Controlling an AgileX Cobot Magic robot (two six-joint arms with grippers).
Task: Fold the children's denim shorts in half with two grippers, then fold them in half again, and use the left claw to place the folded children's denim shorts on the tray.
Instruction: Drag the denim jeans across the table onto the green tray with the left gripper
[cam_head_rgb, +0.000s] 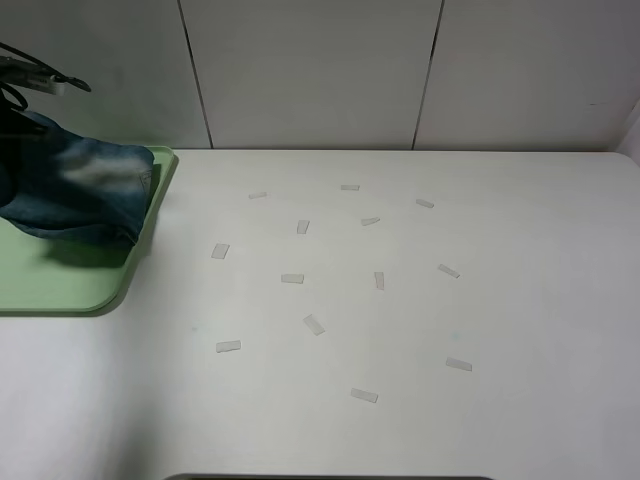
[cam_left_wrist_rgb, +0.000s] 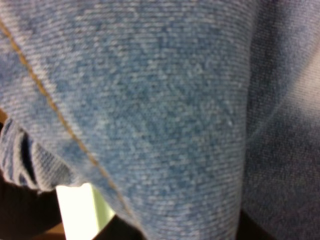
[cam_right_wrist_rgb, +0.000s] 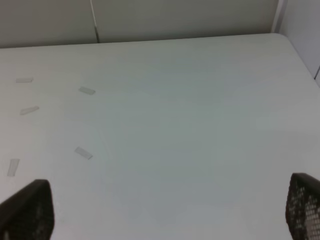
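Left claw not visible itself — only a bit of arm (cam_head_rgb: 40, 75) at the far left edge above the shorts (cam_head_rgb: 75, 190); jaw state cannot be told. Left wrist view filled by denim (cam_left_wrist_rgb: 150, 110), orange seam stitching across it, sliver of pale green below. Shorts bunched over the tray (cam_head_rgb: 70, 285), hanging across its far right corner, shadow beneath. Right gripper (cam_right_wrist_rgb: 160, 207) over bare white table (cam_head_rgb: 420, 330) — fingertips (cam_right_wrist_rgb: 30, 207) wide apart, nothing between. Small tape strips (cam_head_rgb: 292, 278) scattered mid-table.
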